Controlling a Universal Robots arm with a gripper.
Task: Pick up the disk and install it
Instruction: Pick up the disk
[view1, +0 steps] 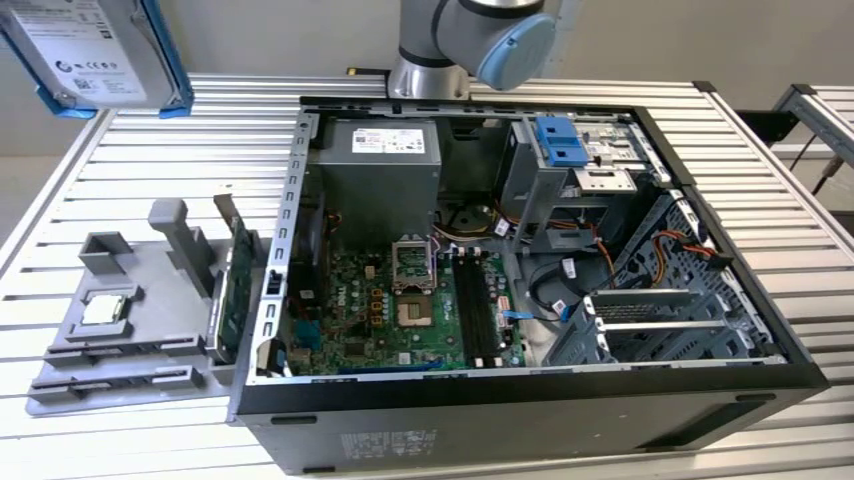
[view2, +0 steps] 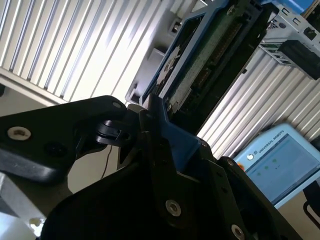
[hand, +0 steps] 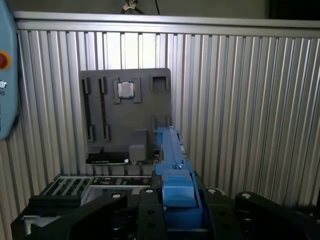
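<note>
The end effector (hand: 179, 197) is clamping the disk (view1: 100, 50) by its blue rail, its fingers closed on the rail in the first wrist view. The disk is hanging in the air at the exterior view's upper left, above the bench (view1: 147, 150) and well apart from the open case (view1: 534, 420). The pick-up is done. The installing is not: the disk is not yet sitting in the case.

I see the disk (view1: 100, 55) held aloft at the exterior view's upper left, outside the case. It has a silver-grey body, the white label faces that camera, and blue rails run down both long edges. It hangs near upright, slightly tilted. The second wrist view shows its green circuit-board side. The gripper (hand: 177, 197) is clamped on the blue carrier end.
</note>
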